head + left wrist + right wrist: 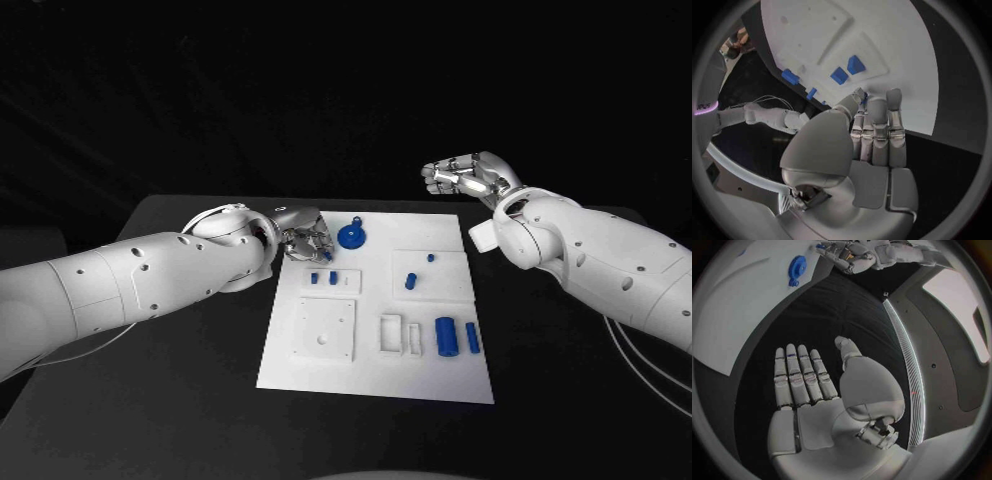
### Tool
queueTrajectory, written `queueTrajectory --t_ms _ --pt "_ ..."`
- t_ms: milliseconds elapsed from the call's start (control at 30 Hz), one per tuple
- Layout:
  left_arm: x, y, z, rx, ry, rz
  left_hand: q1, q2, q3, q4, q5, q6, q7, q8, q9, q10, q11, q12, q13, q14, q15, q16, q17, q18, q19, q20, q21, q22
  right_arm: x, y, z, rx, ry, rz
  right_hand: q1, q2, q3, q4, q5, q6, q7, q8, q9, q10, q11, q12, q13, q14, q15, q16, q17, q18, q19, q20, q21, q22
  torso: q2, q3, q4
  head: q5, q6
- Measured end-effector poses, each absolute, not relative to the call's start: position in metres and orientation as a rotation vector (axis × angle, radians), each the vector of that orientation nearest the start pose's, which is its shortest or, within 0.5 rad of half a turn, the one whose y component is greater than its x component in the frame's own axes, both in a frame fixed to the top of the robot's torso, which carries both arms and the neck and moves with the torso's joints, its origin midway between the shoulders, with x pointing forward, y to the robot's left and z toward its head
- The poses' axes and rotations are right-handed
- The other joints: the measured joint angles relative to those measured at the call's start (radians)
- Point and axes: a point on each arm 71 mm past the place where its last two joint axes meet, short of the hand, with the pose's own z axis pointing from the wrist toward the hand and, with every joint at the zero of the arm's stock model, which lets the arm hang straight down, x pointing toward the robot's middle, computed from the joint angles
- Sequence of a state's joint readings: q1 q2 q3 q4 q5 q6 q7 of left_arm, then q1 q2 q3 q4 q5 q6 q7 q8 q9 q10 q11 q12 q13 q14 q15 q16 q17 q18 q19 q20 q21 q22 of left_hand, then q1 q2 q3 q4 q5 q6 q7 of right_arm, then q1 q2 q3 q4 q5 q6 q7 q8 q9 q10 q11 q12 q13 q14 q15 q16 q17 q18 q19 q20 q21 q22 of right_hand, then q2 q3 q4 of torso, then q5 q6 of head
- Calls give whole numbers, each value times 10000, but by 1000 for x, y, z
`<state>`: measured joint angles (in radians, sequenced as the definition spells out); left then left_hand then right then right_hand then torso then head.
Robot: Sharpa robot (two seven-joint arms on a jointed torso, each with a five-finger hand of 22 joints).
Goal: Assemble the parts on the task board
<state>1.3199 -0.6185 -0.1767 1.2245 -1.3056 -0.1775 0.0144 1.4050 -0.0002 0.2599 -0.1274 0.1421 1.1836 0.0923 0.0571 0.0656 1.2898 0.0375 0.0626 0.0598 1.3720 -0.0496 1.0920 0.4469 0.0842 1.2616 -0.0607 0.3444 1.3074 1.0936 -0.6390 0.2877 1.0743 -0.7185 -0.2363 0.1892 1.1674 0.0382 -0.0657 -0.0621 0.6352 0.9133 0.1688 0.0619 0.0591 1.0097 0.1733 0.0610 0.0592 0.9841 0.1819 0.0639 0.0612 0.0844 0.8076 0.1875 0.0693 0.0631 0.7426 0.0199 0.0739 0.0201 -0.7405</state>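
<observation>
Left hand (306, 243) at far-left edge of task board (378, 375), fingers together, pinching small blue part (862, 99). Right hand (817, 385) flat, fingers straight and empty, above black tabletop (173, 400) beyond board's far-right corner. Other blue parts (459, 336) lie on board.

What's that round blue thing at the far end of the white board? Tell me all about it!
The round blue part is a toothed gear wheel with a second, small gear at its far edge and ring-like grooves on its face. It looks like plastic. It lies flat on the task board near its far left corner, beside the left hand, which seems not to touch it.
</observation>
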Motion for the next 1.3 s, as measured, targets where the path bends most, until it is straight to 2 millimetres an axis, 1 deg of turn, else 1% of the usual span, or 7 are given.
queueTrajectory --t_ms 700,833,1100,1167,1300 --pt "538 165 -194 2278 18236 -6618 0 0 -27 -26 0 20 24 39 11 0 0 0 -2 0 0 0 -1 -3 -3 -2 0 -1 573 -247 -164 6855 14465 11302 0 0 0 0 0 0 0 0 0 0 0 0 0 0 0 0 0 0 0 0 0 0 0 3 3 -29 -13" --pt "539 163 -195 2307 18303 -6565 0 0 -28 -27 0 19 23 39 11 0 0 0 -5 0 0 0 -2 -61 -39 -39 0 3 573 -247 -164 6850 14466 11310 0 0 0 0 0 0 0 0 0 0 0 0 0 0 0 0 0 0 0 0 0 0 0 3 2 -32 -14" --pt "540 163 -198 2331 18421 -6484 0 0 -28 -27 1 45 40 15 5 0 0 0 -4 0 0 0 -2 -62 -39 -39 0 6 573 -246 -164 6844 14465 11323 0 0 0 0 0 0 0 0 0 0 0 0 0 0 0 0 0 0 0 0 0 0 1 3 -4 -59 -26" --pt "540 163 -199 2344 18444 -6467 0 0 -29 -81 1 85 7 -2 5 0 0 0 -4 0 0 0 -2 -62 -38 -38 0 6 573 -246 -164 6843 14465 11323 0 0 0 0 0 0 0 0 0 0 0 0 0 0 0 0 0 0 0 0 0 0 3 3 -2 -73 -27" --pt "539 163 -201 2386 18494 -6466 3 2 -28 -81 1 106 11 39 13 0 0 0 -3 0 0 0 16 -63 -38 -38 41 6 573 -246 -164 6840 14468 11323 0 0 0 0 0 0 0 0 0 0 0 0 0 0 0 0 0 0 0 0 0 0 3 2 2 -85 -26"
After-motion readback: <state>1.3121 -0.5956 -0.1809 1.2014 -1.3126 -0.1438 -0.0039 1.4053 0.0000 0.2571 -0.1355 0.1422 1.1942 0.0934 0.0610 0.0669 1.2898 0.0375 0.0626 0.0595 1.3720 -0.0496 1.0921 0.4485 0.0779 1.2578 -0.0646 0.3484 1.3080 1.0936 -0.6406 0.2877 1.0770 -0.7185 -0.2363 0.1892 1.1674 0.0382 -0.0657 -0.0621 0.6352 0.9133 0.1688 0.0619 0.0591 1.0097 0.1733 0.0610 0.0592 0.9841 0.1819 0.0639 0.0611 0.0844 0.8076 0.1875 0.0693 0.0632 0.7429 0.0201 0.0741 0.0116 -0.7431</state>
